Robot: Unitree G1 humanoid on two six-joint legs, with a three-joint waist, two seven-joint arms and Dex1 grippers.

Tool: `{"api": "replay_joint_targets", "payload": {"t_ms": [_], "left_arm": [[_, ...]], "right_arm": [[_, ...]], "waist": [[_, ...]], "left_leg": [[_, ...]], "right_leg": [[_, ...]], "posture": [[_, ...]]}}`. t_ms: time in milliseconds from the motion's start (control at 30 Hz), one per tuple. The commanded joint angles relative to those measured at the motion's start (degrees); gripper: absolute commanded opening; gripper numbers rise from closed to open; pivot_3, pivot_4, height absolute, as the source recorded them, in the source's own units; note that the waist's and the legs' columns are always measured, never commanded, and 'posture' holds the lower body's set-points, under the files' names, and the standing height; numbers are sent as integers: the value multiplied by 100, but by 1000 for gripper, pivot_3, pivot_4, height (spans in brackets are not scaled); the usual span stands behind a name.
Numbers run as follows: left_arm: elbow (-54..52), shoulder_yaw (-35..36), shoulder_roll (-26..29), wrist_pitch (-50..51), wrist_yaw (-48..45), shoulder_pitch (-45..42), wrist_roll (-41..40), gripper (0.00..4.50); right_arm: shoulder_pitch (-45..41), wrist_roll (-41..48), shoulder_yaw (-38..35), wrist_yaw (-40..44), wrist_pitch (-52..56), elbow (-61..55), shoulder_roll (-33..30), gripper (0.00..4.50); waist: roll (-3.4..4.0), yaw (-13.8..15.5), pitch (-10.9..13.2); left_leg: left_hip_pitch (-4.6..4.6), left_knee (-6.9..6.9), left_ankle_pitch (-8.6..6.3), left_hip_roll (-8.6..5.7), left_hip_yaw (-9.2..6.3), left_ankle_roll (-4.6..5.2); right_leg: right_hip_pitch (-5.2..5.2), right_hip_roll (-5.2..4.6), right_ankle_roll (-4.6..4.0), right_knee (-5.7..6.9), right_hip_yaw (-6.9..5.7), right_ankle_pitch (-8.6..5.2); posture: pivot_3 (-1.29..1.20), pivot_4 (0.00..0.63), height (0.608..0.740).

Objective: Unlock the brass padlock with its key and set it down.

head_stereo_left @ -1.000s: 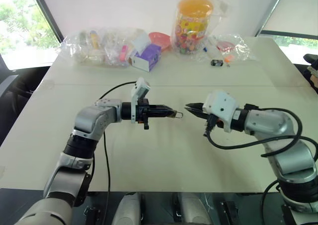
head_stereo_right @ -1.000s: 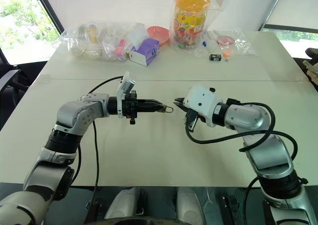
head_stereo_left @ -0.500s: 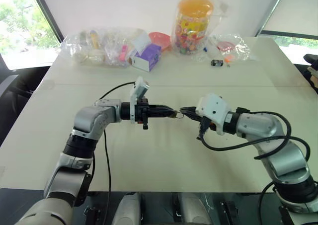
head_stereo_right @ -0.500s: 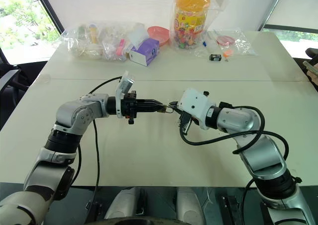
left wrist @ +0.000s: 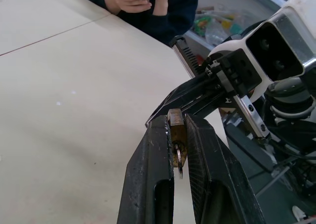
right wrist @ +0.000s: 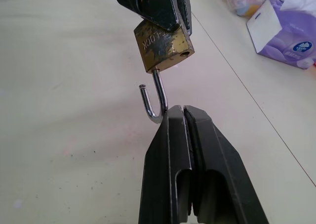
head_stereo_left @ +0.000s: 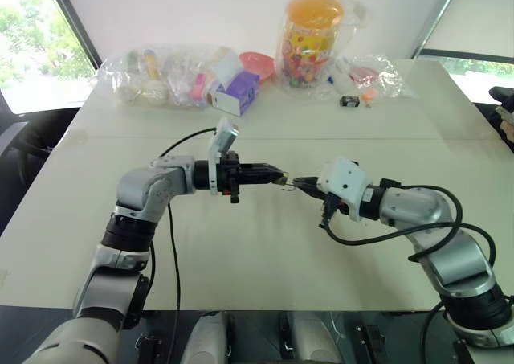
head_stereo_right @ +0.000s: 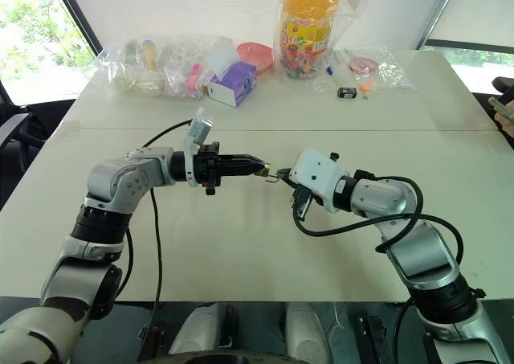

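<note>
The brass padlock [right wrist: 163, 46] hangs in the air above the middle of the table, pinched between the black fingers of my left gripper [head_stereo_left: 277, 175], which points level toward my right arm. Its silvery shackle [right wrist: 157, 98] is swung open, one end free like a hook. My right gripper [right wrist: 182, 109] is shut, and its tips touch the shackle's bend. Between the left fingers [left wrist: 160, 135] a thin silvery piece [left wrist: 178, 160] sticks out of the padlock's rear; I cannot tell whether it is the key.
Along the table's far edge lie clear bags of small items [head_stereo_left: 157, 75], a purple tissue box [head_stereo_left: 237, 92], a tall sweets jar with an orange lid [head_stereo_left: 312, 38] and small black-and-orange items [head_stereo_left: 357, 99]. A person [left wrist: 158, 6] sits at the table's side.
My right gripper has come in toward the left one and sunk a little, closing the gap until its tips meet the shackle. The left gripper keeps holding the padlock in nearly the same place.
</note>
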Motion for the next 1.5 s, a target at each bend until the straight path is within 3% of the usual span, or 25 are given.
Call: {"api": "replay_joint_targets", "payload": {"t_ms": [33, 167, 300, 700, 733, 767, 967, 1200, 1500], "left_arm": [[-88, 98, -36, -103, 24, -107, -39, 0], [41, -80, -69, -349, 57, -32, 221, 0], [499, -191, -458, -623, 459, -21, 550, 0], [2385, -145, -1789, -1408, 1329, -257, 1241, 0], [2573, -88, -1857, -1473, 1351, -294, 1252, 951], [2706, -42, -1902, -1518, 1357, -322, 1259, 1279], [2995, -94, -1689, -1680, 1065, -286, 1465, 4357], [2568, -116, -981, -1939, 686, -77, 1662, 4450], [550, -346, 115, -1973, -254, 576, 1578, 4450]], "right_arm": [[157, -25, -87, 15, -139, -116, -135, 33], [683, -149, -383, -2, -106, -309, -536, 33], [1232, 1, -690, 78, 61, -744, -842, 33], [1577, -12, -1081, -537, 843, -1759, -760, 33], [1611, -23, -1062, -584, 895, -1832, -753, 0], [1632, -30, -1042, -619, 935, -1883, -750, 0], [1752, -80, -990, -774, 1036, -2063, -767, 0], [1895, -112, -1068, -715, 980, -2005, -931, 0], [2112, 67, -1586, -286, 848, -1769, -1333, 0]], "waist": [[0, 1, 0], [-1, 36, 1], [0, 52, 0], [-3, 126, 2], [-3, 126, 2], [-3, 129, 2], [-3, 115, 1], [-3, 47, 1], [-3, 85, 1]], "left_leg": [[0, 0, 0, 0, 0, 0], [-2, 1, 0, -3, 0, 0], [-3, 0, 0, -3, 0, 0], [-1, 0, -1, -5, 1, 1], [-2, 0, -1, -6, 1, 1], [-2, 0, -1, -6, 1, 1], [-1, 0, -1, -5, 1, 1], [4, -2, -1, 0, 0, 1], [0, -2, 0, -1, -1, 1]], "right_leg": [[0, 0, 0, 0, 0, 0], [1, -3, 0, -2, 0, 0], [1, -1, 0, -6, 0, 0], [2, 2, 0, -7, 1, 0], [2, 2, 0, -8, 0, 0], [2, 2, 0, -8, 0, 0], [2, 3, 0, -9, -1, 0], [4, 9, 0, -6, 0, 0], [5, 0, 0, -8, 1, 0]], "posture": [[0, 150, 735], [0, 150, 735], [0, 150, 735], [0, 150, 735], [0, 150, 735], [0, 150, 735], [0, 150, 735], [0, 150, 735], [0, 150, 735]]}}
